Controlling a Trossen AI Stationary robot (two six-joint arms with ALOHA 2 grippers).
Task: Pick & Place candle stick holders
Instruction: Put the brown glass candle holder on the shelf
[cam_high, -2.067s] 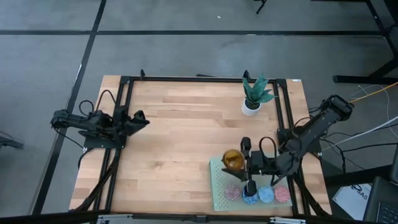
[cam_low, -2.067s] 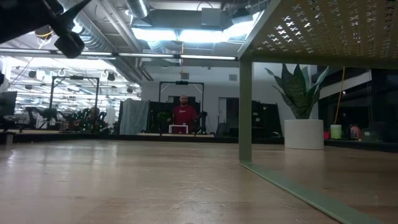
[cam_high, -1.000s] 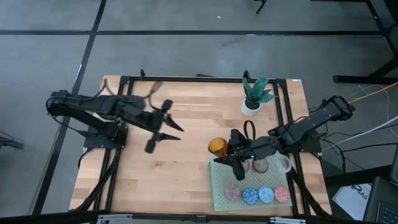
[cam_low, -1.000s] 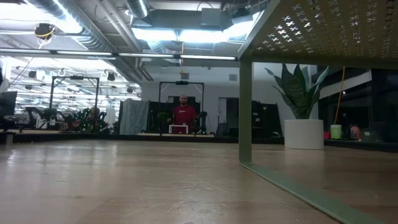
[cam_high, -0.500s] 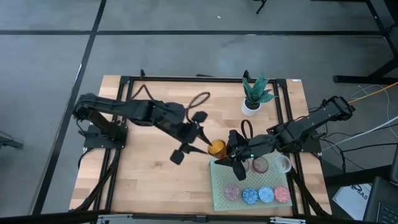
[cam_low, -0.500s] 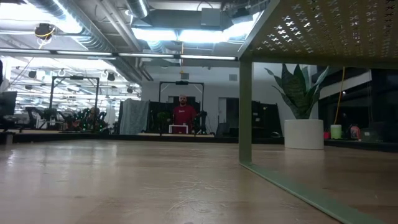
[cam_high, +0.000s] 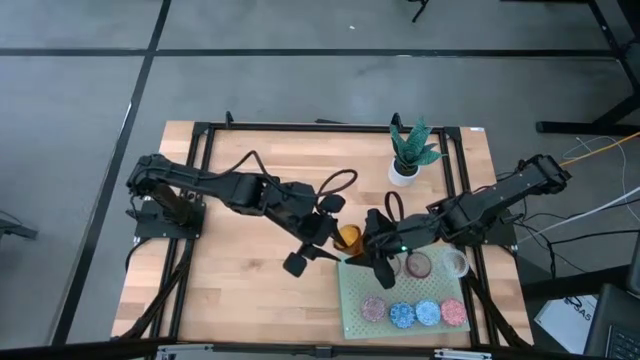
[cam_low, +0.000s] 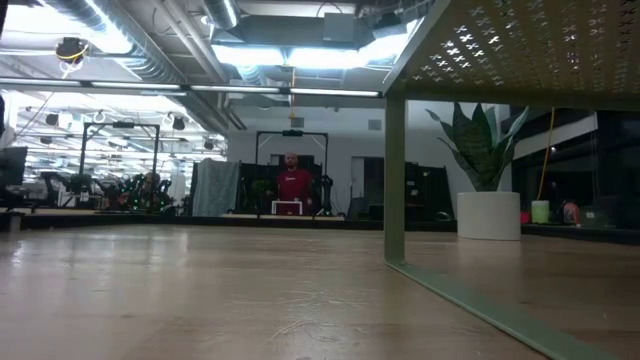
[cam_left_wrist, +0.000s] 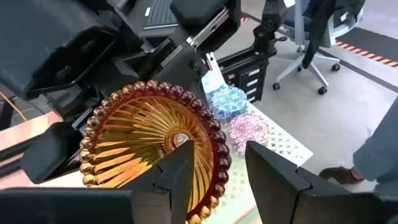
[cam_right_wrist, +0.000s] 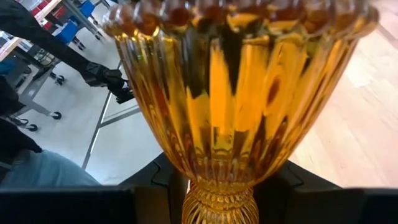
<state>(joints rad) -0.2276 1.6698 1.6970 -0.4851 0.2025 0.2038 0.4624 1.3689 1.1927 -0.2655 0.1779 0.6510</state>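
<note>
Right claw (cam_high: 372, 243) grips amber cup (cam_high: 349, 238) by its stem above the bench (cam_high: 250, 190); left claw (cam_high: 322, 238), fingers apart, straddles rim. Close left w/ care before right lets go.

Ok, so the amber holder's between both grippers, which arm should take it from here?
Left, probably. The right gripper is shut on the amber holder's stem, and the left gripper is open with one finger inside its rim, ready to close and take it.

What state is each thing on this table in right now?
Amber ribbed glass candle holder: gripped at its stem by the right gripper.
Left gripper: open, at the amber cup's rim.
Pale green perforated stand: upright, carrying small cups.
White potted plant: upright.
</note>
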